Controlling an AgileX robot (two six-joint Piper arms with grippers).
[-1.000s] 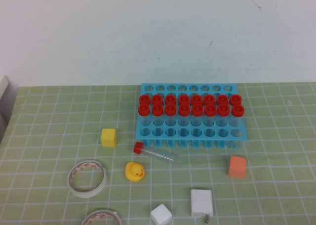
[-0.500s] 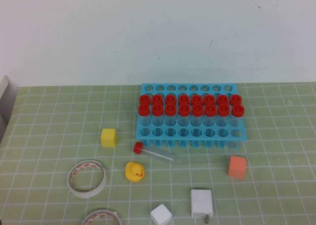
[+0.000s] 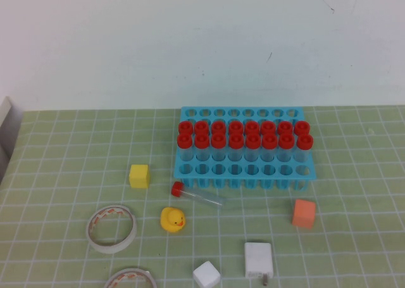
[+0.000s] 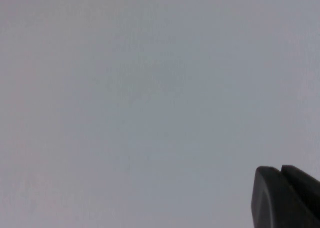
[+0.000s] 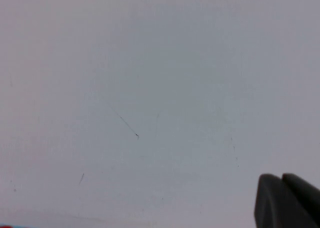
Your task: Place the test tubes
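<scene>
Left gripper [image 4: 281, 174] closed, empty, facing blank wall. Right gripper [image 5: 281, 179] closed, empty, facing wall too. Loose tube [image 3: 196, 195] lies flat on mat, just before blue rack [image 3: 243, 181], near duck [image 3: 171, 219].

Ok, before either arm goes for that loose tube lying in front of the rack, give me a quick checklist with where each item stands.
1. Loose test tube lies flat, capped, nothing on it: ok.
2. Rack has empty holes in its front and back rows: ok.
3. Room around the tube: rubber duck sits close to the capped end but apart from it: ok, tight.
4. Left gripper ready to grasp: shut, facing a blank wall, away from the table: not ok.
5. Right gripper ready: shut, also facing the wall: not ok.
6. Which arm is nearer the tube: cannot tell.
</scene>
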